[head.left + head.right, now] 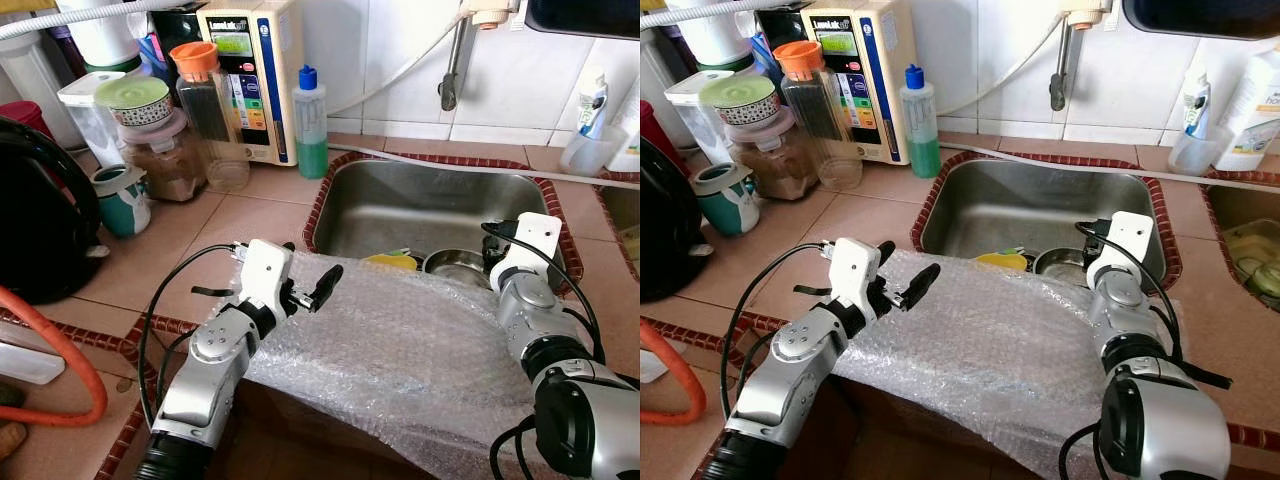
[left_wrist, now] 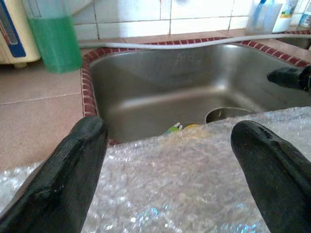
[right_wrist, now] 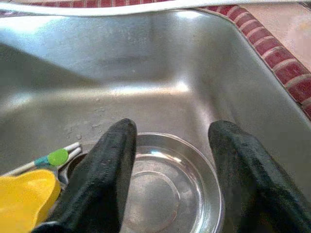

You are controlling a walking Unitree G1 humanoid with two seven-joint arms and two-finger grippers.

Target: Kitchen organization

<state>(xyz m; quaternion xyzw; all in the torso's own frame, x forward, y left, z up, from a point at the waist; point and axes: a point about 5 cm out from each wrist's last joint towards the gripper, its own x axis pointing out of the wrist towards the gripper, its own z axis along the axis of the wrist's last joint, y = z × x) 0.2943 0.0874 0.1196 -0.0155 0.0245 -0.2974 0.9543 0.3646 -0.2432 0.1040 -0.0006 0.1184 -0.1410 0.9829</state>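
A sheet of bubble wrap (image 1: 400, 350) drapes over the counter's front edge and the near rim of the steel sink (image 1: 430, 205). The left gripper (image 2: 170, 160) hovers just above the sheet near its left edge, fingers spread and empty. The right gripper (image 3: 170, 160) reaches down into the sink, fingers apart above a steel bowl (image 3: 167, 187), beside a yellow item (image 3: 22, 194) I cannot identify.
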